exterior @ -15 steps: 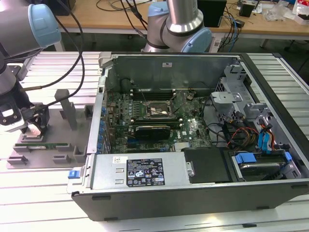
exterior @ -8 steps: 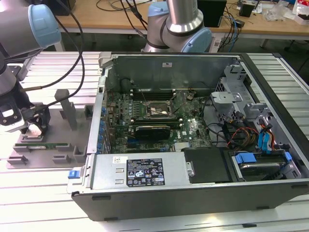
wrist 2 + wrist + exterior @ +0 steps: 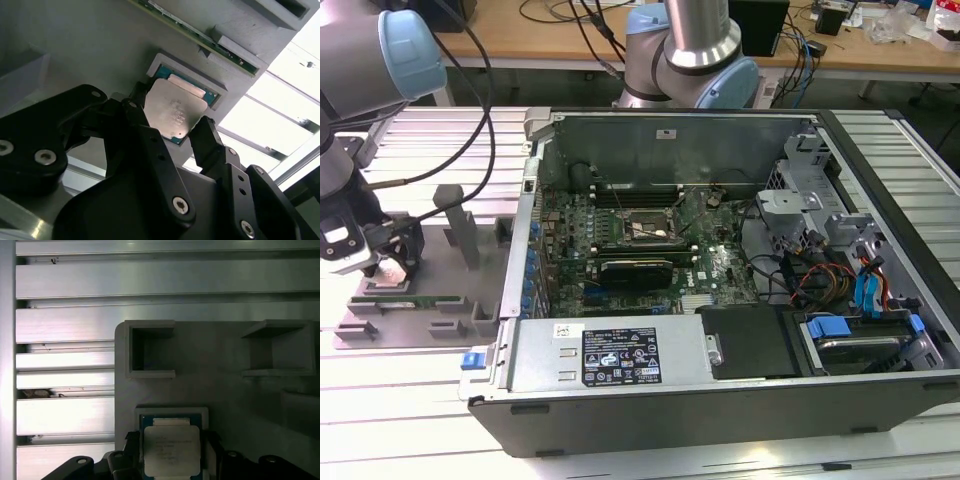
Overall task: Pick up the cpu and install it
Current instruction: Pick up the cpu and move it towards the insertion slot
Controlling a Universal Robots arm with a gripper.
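The cpu (image 3: 172, 112), a small square chip with a silvery top plate and a thin green rim, lies in a shallow square pocket of the grey parts tray (image 3: 430, 262) at the exterior view's left. My gripper (image 3: 170, 119) is down over it, and its black fingers (image 3: 204, 131) sit against two opposite edges of the chip. In the first wrist view the cpu (image 3: 171, 450) sits between the same fingertips, with the gripper (image 3: 172, 454) around it. In the exterior view the gripper (image 3: 388, 265) is low on the tray. The motherboard's empty socket (image 3: 645, 228) lies inside the open computer case (image 3: 620, 355).
A long green memory stick (image 3: 405, 297) rests in a slot of the tray near the gripper. Grey upright posts (image 3: 455, 215) stand on the tray. A black card (image 3: 638, 270) sits below the socket. Cables and drive bays (image 3: 840, 290) fill the case's right side.
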